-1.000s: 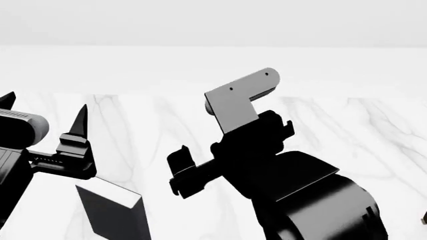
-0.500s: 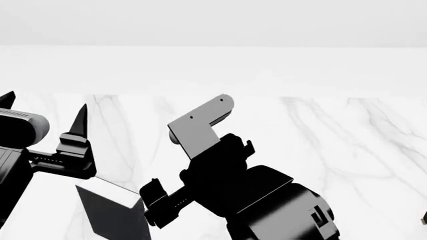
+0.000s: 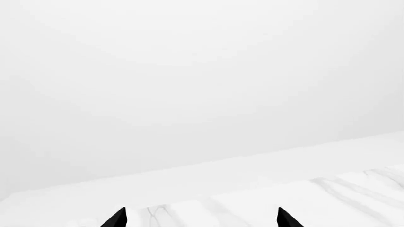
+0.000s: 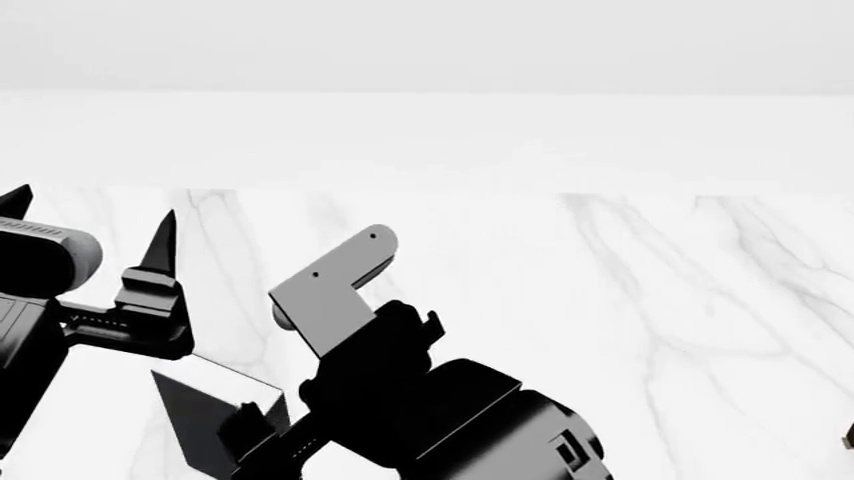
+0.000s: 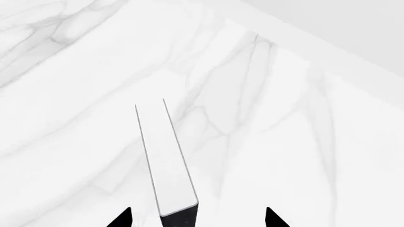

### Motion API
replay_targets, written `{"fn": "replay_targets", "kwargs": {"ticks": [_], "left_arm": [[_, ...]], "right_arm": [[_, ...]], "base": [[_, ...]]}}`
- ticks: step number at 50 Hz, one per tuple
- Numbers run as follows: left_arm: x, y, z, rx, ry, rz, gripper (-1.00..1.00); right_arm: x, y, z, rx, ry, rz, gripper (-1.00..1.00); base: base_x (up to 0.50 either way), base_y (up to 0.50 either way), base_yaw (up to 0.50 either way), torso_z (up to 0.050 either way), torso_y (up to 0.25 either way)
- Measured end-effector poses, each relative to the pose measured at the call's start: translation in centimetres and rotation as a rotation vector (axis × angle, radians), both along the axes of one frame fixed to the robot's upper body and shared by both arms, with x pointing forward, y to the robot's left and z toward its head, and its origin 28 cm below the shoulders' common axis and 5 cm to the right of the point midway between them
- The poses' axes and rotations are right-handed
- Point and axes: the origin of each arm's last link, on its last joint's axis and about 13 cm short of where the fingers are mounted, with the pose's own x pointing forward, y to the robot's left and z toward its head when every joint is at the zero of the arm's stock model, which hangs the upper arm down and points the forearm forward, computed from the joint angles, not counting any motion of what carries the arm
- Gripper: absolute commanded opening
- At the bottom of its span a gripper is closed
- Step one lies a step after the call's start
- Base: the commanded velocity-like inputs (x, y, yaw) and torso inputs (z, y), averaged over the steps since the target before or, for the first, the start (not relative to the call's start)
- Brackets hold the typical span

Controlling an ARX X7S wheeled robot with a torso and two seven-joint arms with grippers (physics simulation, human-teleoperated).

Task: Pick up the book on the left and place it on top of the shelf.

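Descending leftward across the marble table (image 4: 641,300), the right gripper (image 5: 196,218) nears the black book (image 4: 220,420), jaws spread around its white-paged spine; left gripper (image 3: 198,218) hangs released.

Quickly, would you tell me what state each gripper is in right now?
Left gripper: open, fingertips spread, nothing between them.
Right gripper: open, fingertips either side of the upright book, not visibly clamping it.

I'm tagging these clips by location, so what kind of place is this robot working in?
Probably a bare simulated tabletop workspace, not a furnished room: a white marble-veined table, a plain white wall behind it, and a thin black book with white page edges between the right gripper fingertips. Little furniture is in view.
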Motion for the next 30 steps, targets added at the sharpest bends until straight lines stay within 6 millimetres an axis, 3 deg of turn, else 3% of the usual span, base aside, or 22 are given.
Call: {"fn": "replay_targets", "kwargs": {"ticks": [30], "left_arm": [[0.0,-0.1,-0.1,0.003,0.001,-0.002,1.0]], "right_arm": [[1.0,2.5,-2.5,-0.039,0.037,0.059,1.0]], "base": [[0.0,0.0,0.0,0.0,0.0]]}}
